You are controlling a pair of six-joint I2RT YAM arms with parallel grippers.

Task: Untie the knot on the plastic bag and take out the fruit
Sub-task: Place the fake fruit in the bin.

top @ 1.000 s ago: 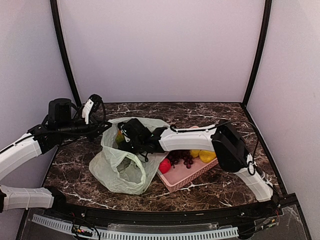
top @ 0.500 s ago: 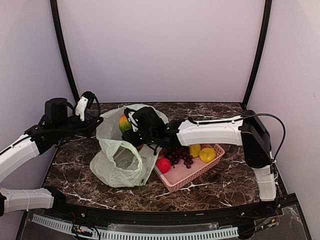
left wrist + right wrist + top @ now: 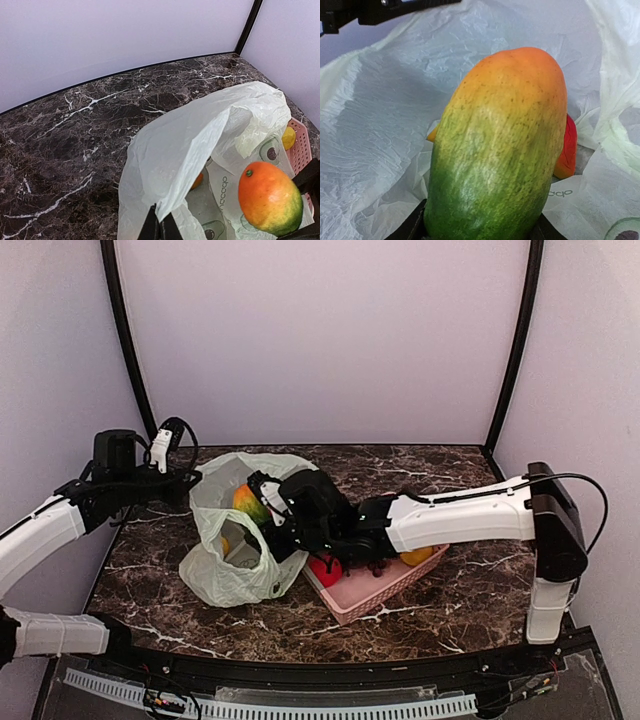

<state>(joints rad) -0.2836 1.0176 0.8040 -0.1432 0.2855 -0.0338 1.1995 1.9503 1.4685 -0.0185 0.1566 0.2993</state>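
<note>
The pale green plastic bag (image 3: 222,558) lies open-mouthed on the marble left of centre; its knot is out of view. My left gripper (image 3: 190,480) is shut on the bag's rim and holds it up at the back left; the left wrist view shows the pinch (image 3: 159,227) on the plastic bag (image 3: 200,125). In the bag's mouth, my right gripper (image 3: 264,512) is shut on a red-green mango (image 3: 248,503). This mango (image 3: 500,145) fills the right wrist view, with dark fingers (image 3: 410,229) either side of its base. More fruit, a red piece (image 3: 568,150), lies inside the bag.
A pink basket (image 3: 385,592) stands right of the bag, under my right arm. It holds a red fruit (image 3: 325,570), dark grapes (image 3: 375,560) and a yellow piece (image 3: 415,557). An orange fruit (image 3: 196,181) sits deep in the bag. Flat walls close the back and sides.
My right gripper has come up with the mango, and that arm's elbow has swung out to the right. The left gripper has drawn the rim slightly back and left.
</note>
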